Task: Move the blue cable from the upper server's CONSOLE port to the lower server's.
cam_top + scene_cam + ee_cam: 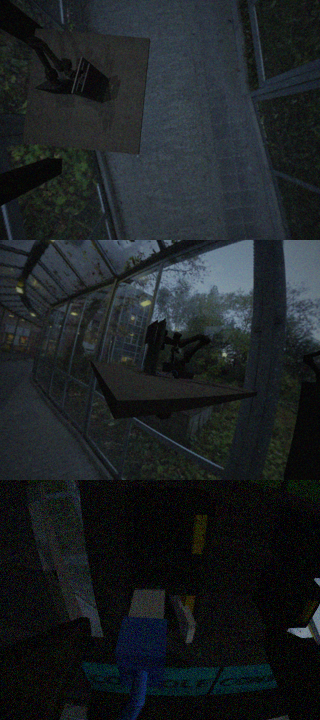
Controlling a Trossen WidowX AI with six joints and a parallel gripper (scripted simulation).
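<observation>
Gripper (70,75) (165,339) fingers are apart, nothing between them. Lower middle of the wrist view, the blue plug (142,647) sits over the CONSOLE label (180,679); if it's not clicked in, cable (138,692) weight could drag it loose.

Table: one brown, flat, square-cornered top (121,124) (155,391), dark-edged — bearing directly a dark server stand (95,82) (151,356) and the arm's dark base (189,373), near one another.
</observation>
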